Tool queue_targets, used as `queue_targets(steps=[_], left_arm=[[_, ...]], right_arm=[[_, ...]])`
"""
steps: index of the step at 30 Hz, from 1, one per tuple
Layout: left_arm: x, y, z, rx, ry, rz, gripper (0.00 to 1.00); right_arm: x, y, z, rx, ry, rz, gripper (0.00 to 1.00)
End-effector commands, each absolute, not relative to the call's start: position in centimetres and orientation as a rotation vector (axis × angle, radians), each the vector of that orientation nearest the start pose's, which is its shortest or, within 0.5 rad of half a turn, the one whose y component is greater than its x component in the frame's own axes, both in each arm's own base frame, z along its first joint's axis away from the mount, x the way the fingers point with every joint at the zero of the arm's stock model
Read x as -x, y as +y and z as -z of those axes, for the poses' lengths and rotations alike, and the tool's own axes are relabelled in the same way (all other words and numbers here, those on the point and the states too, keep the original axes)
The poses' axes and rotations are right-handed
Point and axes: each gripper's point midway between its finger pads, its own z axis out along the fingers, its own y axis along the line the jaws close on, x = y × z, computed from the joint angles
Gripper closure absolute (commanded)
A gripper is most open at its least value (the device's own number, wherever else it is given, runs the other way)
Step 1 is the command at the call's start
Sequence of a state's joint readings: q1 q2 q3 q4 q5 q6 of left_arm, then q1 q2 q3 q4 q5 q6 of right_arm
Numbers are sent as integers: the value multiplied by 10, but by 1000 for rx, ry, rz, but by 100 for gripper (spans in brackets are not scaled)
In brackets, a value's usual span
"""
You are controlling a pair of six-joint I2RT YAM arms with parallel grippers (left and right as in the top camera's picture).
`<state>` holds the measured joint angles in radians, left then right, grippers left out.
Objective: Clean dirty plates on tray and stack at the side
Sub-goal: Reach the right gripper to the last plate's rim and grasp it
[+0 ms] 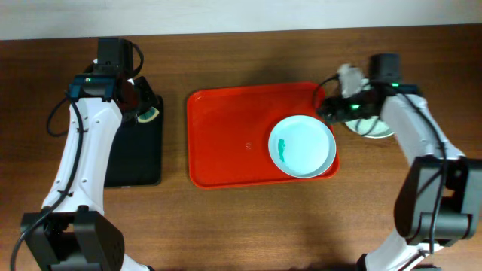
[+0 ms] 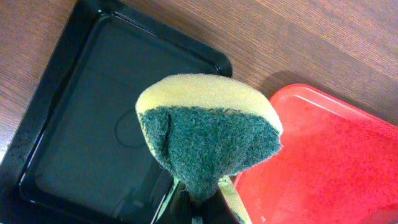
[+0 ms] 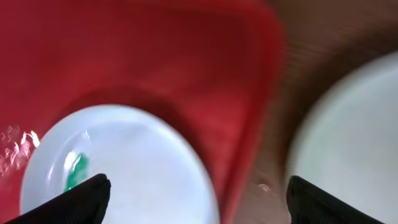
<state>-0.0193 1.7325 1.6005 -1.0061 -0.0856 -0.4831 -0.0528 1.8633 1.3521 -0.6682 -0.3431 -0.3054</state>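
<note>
A pale plate (image 1: 303, 145) with a teal smear (image 1: 282, 147) lies at the right end of the red tray (image 1: 226, 135); it also shows in the right wrist view (image 3: 124, 168). Another plate (image 1: 375, 129) lies on the table right of the tray, mostly under the right arm, and shows in the right wrist view (image 3: 348, 130). My left gripper (image 2: 200, 202) is shut on a yellow and green sponge (image 2: 208, 134) above the black tray (image 2: 81, 137). My right gripper (image 3: 196, 196) is open and empty above the tray's right rim (image 3: 258, 93), between the two plates.
The black tray (image 1: 135, 150) lies left of the red tray on the brown wooden table. The left arm (image 1: 83, 143) reaches along its left side. Bare table lies in front of both trays.
</note>
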Motion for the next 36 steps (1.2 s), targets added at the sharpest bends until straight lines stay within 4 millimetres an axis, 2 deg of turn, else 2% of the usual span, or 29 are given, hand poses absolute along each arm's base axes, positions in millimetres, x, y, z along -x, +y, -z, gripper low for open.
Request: queue_targets(steps=[1, 4, 7, 9, 12, 19, 23, 27, 32, 34, 36], left_arm=[[-416, 9, -177, 634, 2628, 19, 100], [-416, 9, -177, 634, 2628, 19, 100], [-416, 9, -177, 634, 2628, 19, 100], [-416, 9, -177, 635, 2628, 20, 100], [-417, 9, -177, 634, 2626, 20, 100], [-417, 9, -177, 634, 2625, 20, 100], [-417, 9, -177, 633, 2625, 21, 100], [-417, 9, -177, 633, 2625, 21, 100], [-417, 9, -177, 634, 2625, 20, 100], [-417, 9, -177, 633, 2625, 21, 100], [-417, 9, -177, 634, 2625, 21, 100]], right_arm=[[-423, 42, -65, 657, 2668, -135, 9], [-420, 42, -50, 686, 2714, -65, 16], [-415, 45, -32, 693, 2758, -104, 16], [-412, 46, -29, 647, 2786, -118, 20], [-405, 46, -27, 511, 2849, -145, 22], [-368, 44, -21, 356, 3028, -187, 23], [-354, 44, -20, 269, 3097, -205, 23], [-341, 61, -23, 265, 3129, -374, 27], [-336, 62, -24, 263, 3147, -399, 32], [-339, 54, -20, 263, 3149, -321, 32], [-343, 45, -16, 169, 3160, -234, 30]])
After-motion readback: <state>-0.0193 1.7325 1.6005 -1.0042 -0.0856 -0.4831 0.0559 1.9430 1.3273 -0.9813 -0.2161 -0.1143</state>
